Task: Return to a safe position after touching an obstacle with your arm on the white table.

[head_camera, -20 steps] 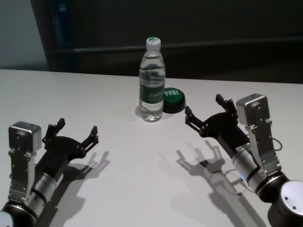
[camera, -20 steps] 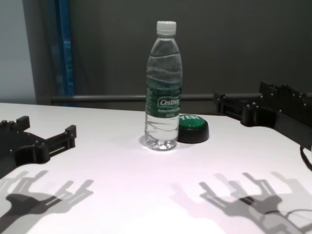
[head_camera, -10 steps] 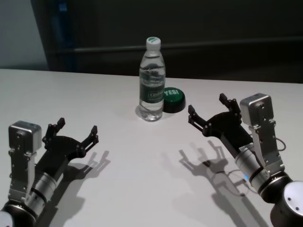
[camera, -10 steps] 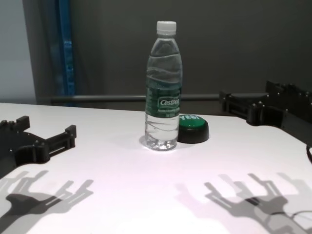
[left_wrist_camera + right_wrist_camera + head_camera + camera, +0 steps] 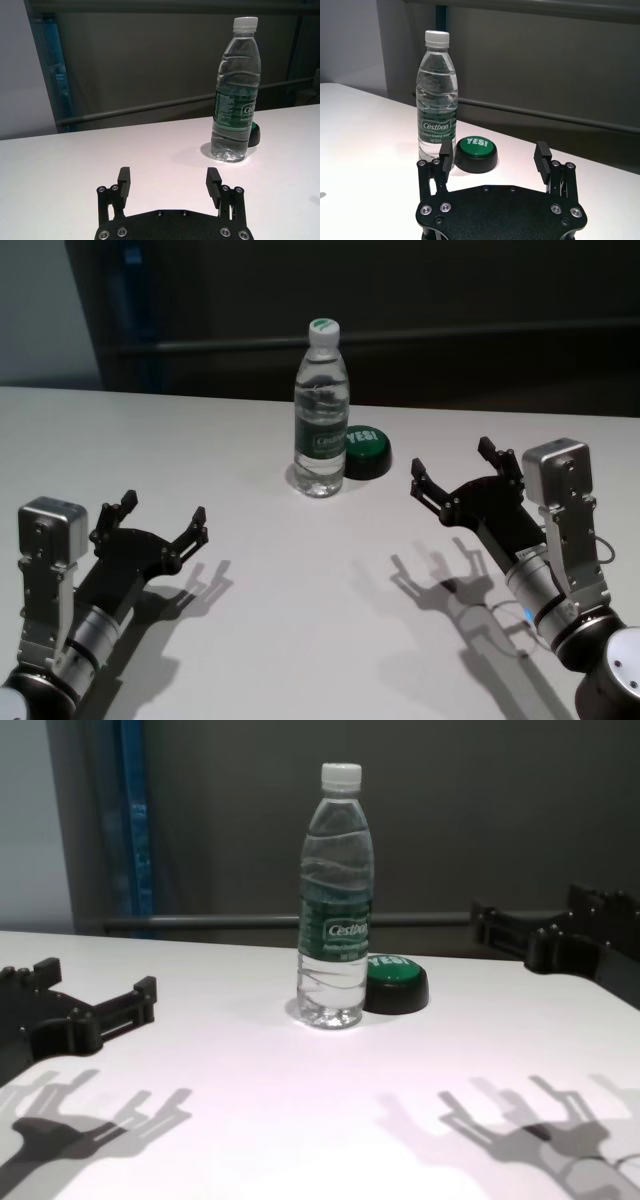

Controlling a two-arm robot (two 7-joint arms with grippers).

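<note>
The white bench carries the bottle, standing upright at the far middle, with a green button touching its right side. The right hand hovers near right, wide open and empty. The left hand hovers near left, also wide open and empty.

The water bottle is showing clear, glossy plastic, with a smooth white cap and a dark green label. The white tabletop is looking matt and smooth. The green button is gleaming as plastic on a black base. Both grippers, left and right, are showing matt black fingers, with brushed grey metal housings behind.
</note>
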